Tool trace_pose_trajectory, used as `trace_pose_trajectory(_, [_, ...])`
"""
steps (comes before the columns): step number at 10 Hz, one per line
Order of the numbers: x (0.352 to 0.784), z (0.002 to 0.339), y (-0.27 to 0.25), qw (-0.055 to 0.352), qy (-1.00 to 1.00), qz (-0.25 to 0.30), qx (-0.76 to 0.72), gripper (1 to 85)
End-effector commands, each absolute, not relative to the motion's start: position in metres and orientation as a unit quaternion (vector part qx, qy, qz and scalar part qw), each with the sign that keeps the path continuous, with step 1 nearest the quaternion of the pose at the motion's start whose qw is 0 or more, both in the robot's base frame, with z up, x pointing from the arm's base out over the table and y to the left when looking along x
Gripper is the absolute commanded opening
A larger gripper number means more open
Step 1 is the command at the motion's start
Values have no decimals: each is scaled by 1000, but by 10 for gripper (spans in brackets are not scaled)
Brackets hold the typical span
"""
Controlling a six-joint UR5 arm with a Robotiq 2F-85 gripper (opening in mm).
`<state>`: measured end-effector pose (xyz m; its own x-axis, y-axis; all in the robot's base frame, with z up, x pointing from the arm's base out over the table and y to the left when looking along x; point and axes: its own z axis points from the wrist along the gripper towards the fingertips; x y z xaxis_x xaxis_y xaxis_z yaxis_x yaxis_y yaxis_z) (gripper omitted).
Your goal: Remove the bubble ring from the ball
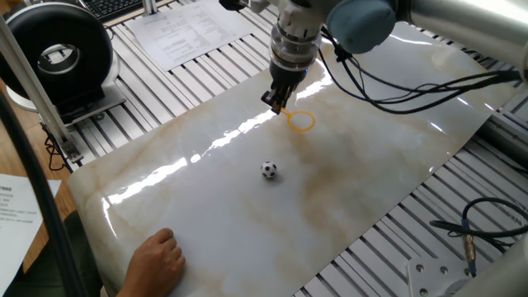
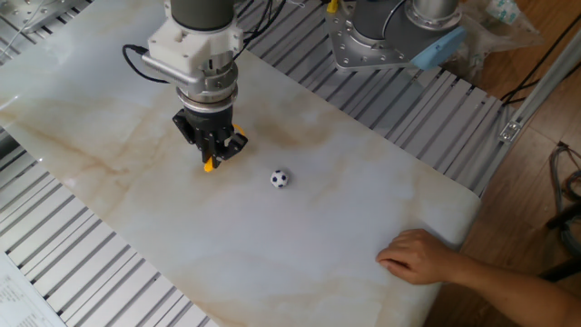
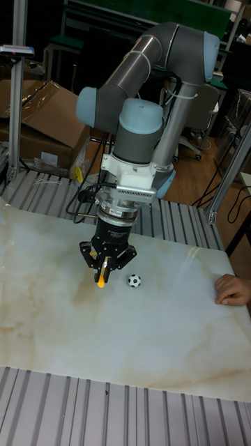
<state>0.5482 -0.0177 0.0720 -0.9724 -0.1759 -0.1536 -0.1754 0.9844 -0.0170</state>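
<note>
The small black-and-white ball (image 1: 269,170) (image 2: 280,179) (image 3: 134,281) sits alone on the marble slab, free of the hoop. My gripper (image 1: 277,102) (image 2: 211,156) (image 3: 104,273) is shut on the handle of the yellow-orange bubble ring (image 1: 300,121) (image 2: 211,163) (image 3: 102,281). In one fixed view the hoop hangs just past the fingers, up and to the right of the ball. From the other fixed view and the tall fixed view only the orange handle end shows below the fingers; the hoop itself is hidden. The ring sits well apart from the ball.
A person's hand (image 1: 155,261) (image 2: 427,258) (image 3: 231,290) rests on the slab's edge. A black round device (image 1: 56,53) and papers (image 1: 183,31) lie beyond the slab. Cables (image 1: 412,87) trail from the arm. Ribbed aluminium rails (image 2: 82,272) surround the marble.
</note>
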Motion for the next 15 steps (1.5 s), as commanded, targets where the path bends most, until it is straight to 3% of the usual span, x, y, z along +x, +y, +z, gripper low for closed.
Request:
trace_pose_trajectory(1, [544, 58, -24, 74, 994, 1, -79, 110])
trace_pose_trajectory(4, [545, 54, -24, 75, 993, 0, -92, 180])
trace_pose_trajectory(6, [546, 55, -24, 77, 991, -2, -105, 283])
trace_pose_trajectory(8, [545, 59, -23, 79, 991, 3, -105, 310])
trace_pose_trajectory(15, [538, 75, -16, 69, 994, 15, -79, 287])
